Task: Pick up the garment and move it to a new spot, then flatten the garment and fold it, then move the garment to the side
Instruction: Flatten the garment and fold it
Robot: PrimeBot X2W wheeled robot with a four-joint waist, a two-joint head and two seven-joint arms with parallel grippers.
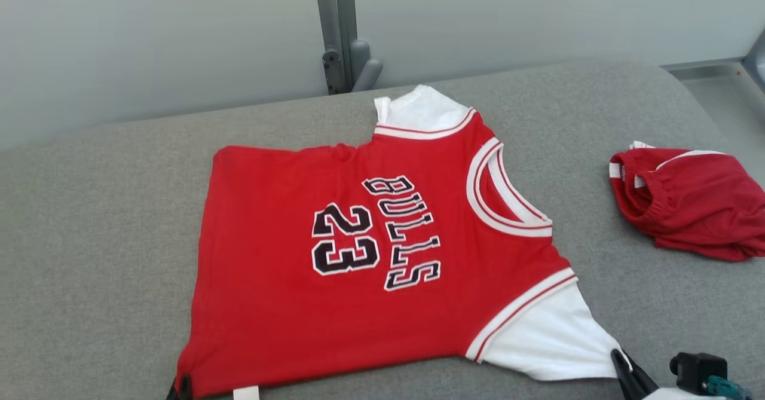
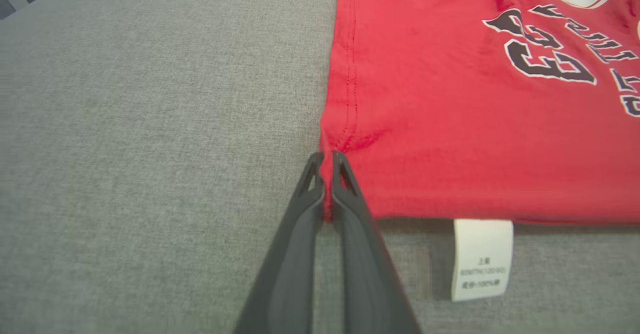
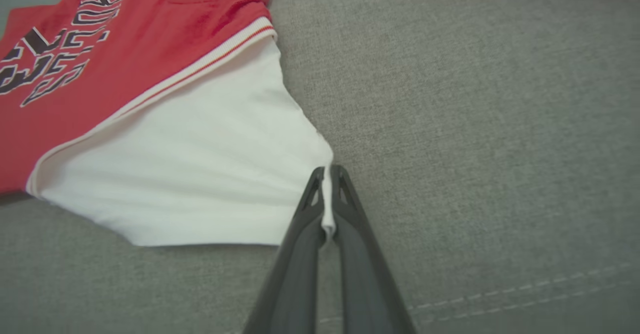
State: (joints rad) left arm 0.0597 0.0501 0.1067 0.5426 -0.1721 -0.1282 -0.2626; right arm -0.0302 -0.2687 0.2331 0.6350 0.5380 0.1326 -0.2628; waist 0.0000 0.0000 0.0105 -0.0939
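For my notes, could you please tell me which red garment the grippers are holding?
The flat number-23 jersey, pinched at two corners; the bunched shorts lie untouched.

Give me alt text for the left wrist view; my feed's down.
The left gripper has its jaws shut on a hem corner of a red jersey lying flat on a grey fabric surface. A white care label sticks out from under the jersey's edge.

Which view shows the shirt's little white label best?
Left wrist view: the label lies big and close, print visible. Head view catches a cut-off bit at its bottom edge; right wrist view faces the white sleeve.
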